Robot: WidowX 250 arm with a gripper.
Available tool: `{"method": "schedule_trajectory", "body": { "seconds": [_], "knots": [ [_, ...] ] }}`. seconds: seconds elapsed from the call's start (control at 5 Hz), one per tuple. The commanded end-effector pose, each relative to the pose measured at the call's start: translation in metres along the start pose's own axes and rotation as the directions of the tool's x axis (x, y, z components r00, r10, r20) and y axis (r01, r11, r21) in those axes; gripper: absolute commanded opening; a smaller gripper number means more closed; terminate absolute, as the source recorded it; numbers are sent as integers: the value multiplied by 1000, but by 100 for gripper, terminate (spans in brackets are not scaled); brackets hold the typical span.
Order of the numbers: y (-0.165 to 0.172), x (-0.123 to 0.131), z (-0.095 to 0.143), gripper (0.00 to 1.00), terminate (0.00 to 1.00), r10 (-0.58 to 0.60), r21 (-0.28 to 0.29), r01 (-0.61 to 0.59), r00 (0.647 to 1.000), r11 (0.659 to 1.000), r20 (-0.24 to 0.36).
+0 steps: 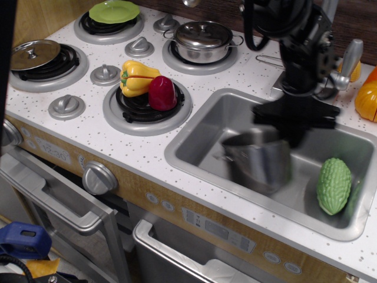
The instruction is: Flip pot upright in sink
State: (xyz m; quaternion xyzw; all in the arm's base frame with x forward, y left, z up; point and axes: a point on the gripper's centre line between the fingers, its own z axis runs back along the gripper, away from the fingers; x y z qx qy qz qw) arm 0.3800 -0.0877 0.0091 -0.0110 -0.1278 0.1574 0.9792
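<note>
Inside the sink (206,132), stood the pot (259,160), brushed steel, blurred, mouth up, roughly upright. Just right, lay a green gourd (334,185). Above, hung the end effector (294,121) at the pot's far rim; grip state impossible to tell. Farther back on the worktop (147,150), sat a lidded pot (203,40).
</note>
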Motion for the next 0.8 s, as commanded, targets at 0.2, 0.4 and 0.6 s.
{"method": "schedule_trajectory", "body": {
  "seconds": [0.2, 0.4, 0.6],
  "knots": [
    [11, 19, 26, 0, 0, -78, 61, 69, 985, 996, 151],
    [10, 25, 25, 100, 0, -104, 76, 89, 968, 993, 227],
    [13, 26, 20, 100, 100, -143, 78, 125, 939, 989, 312]
  ]
}}
